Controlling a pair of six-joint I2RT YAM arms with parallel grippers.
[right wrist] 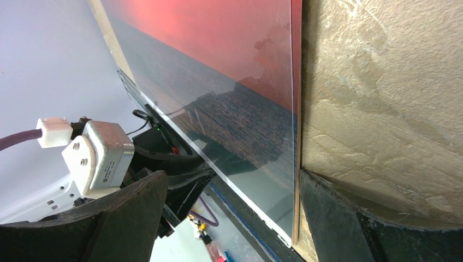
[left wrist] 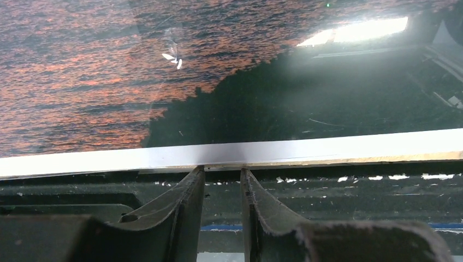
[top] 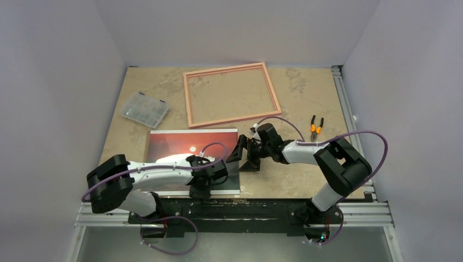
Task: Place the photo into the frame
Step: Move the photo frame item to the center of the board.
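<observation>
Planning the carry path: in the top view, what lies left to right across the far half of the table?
clear compartment box → frame → orange-handled pliers

one photo (top: pixel 180 143) lies on the surface (top: pixel 306 93), along with one thin pinkish wooden frame (top: pixel 224 69), one clear plastic compartment box (top: pixel 144 109) and one pair of orange-handled pliers (top: pixel 316 126). there are two robot arms, one left arm (top: pixel 158 172) and one right arm (top: pixel 303 152), and each ends in one pair of jaws made of two dark fingers (left wrist: pixel 185 210), four fingers in all. the edge of one thin brown board (right wrist: pixel 296 207) shows just under the photo in the right wrist view.
</observation>
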